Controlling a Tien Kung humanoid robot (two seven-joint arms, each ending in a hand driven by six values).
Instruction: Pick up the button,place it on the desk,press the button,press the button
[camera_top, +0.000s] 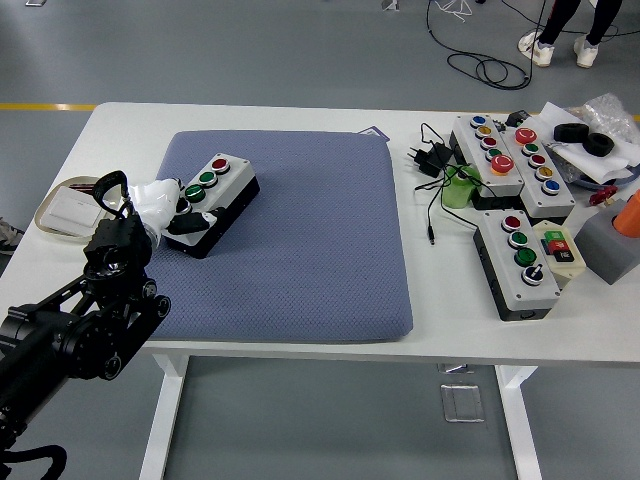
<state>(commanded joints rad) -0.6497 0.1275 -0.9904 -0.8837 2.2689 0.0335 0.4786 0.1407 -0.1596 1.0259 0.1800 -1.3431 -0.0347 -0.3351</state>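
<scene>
Pickup looked done-ish: left hand (172, 208) had its fingers wrapped round the near end of the button box (211, 191), resting on the blue mat (300, 250). Tabletop (120, 125) placement, both presses remained.

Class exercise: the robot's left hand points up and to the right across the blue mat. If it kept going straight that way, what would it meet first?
The left hand is already at the near end of the button box on the blue mat, so the box comes first. Whether the fingers actually touch it is unclear.
</scene>
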